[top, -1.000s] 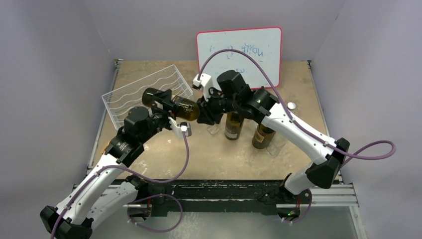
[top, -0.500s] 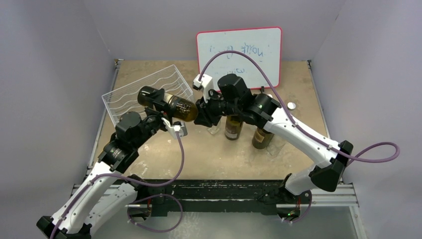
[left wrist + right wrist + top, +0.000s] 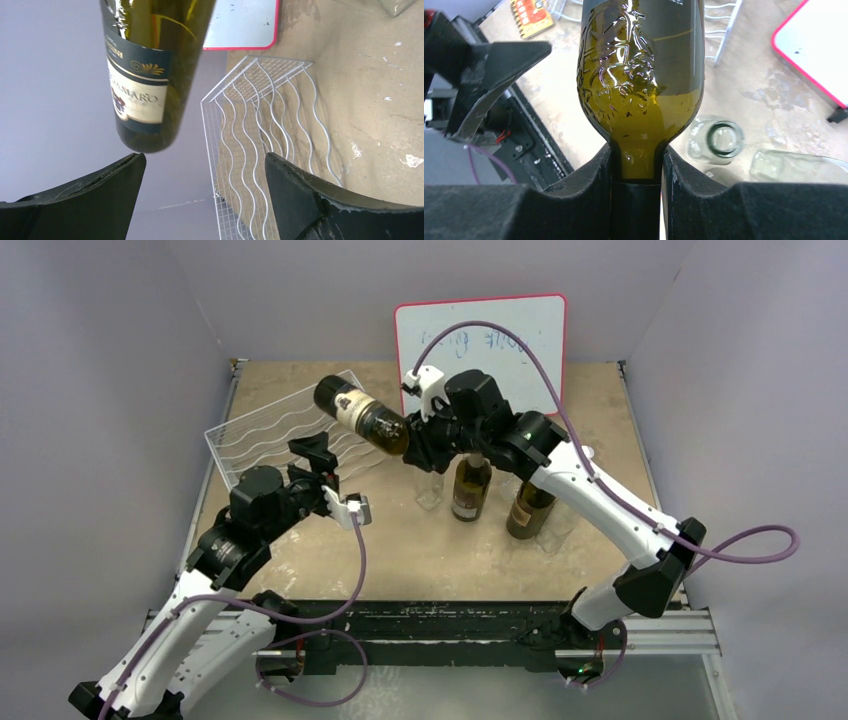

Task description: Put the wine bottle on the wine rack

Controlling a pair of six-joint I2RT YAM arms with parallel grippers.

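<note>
The wine bottle (image 3: 362, 417) is dark green with a pale label. It hangs in the air, tilted, its base pointing far-left over the right end of the wine rack (image 3: 268, 435). My right gripper (image 3: 413, 438) is shut on its neck; in the right wrist view the fingers (image 3: 594, 185) clamp the neck below the bottle's shoulder (image 3: 641, 80). My left gripper (image 3: 322, 465) is open and empty, just near of the bottle and not touching it. In the left wrist view the bottle's base (image 3: 147, 85) hangs above the open left gripper (image 3: 205, 172), with the white wavy-rod rack (image 3: 265, 125) behind.
Two upright dark bottles (image 3: 470, 485) (image 3: 527, 508) and a clear glass (image 3: 430, 490) stand under the right arm. A pink-framed whiteboard (image 3: 480, 340) leans on the back wall. A small round thing (image 3: 587, 452) lies at the right. Walls enclose the table.
My left gripper has let go of the bottle, opened and drawn back toward me. My right gripper has turned the bottle a little, keeping its base over the rack.
</note>
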